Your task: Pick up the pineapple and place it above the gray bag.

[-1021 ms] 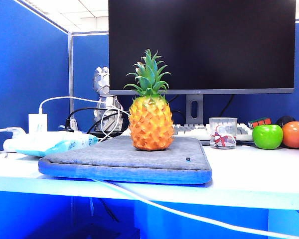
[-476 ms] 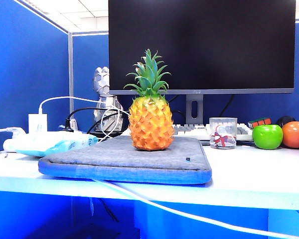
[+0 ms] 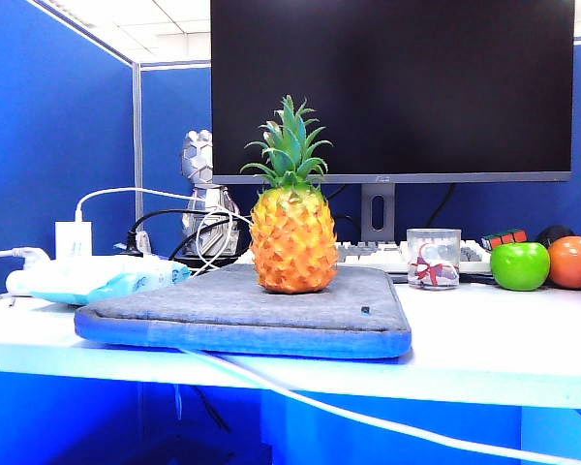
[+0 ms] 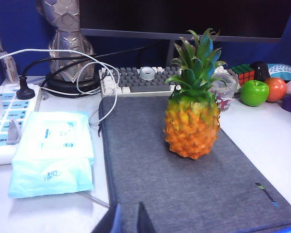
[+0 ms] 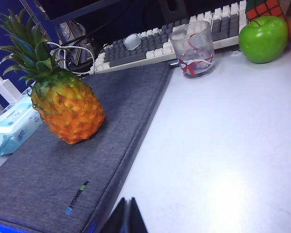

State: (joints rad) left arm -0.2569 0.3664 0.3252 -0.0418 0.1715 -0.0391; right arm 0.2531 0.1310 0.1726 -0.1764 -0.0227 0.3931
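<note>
Nothing has changed over the last second: in the exterior view the pineapple (image 3: 293, 242) stands exactly where it stood, and neither arm shows there. Nearest each wrist camera are the grippers. The left gripper (image 4: 127, 219) hangs above the near edge of the bag (image 4: 194, 179), its fingers almost together with only a thin slit between them and nothing held. The right gripper (image 5: 125, 216) hangs over the tabletop (image 5: 223, 155) just beside the bag's long edge, fully closed and empty. Farther out, the pineapple stands upright on the bag, toward its far half, free of both grippers and well apart from them. Left of the bag lies a white-and-blue packet (image 4: 53, 155) next to a power strip (image 4: 2, 116); on the other side, beyond the bag, stand a glass (image 5: 193, 48), a green apple (image 5: 263, 38) and an orange fruit (image 3: 573, 260). Behind them runs the keyboard (image 4: 136, 80), then the monitor (image 3: 392, 87). That stillness, with the fruit resting on the gray sleeve and both grippers clear, suggests the placement is done and the arms are parked.
</note>
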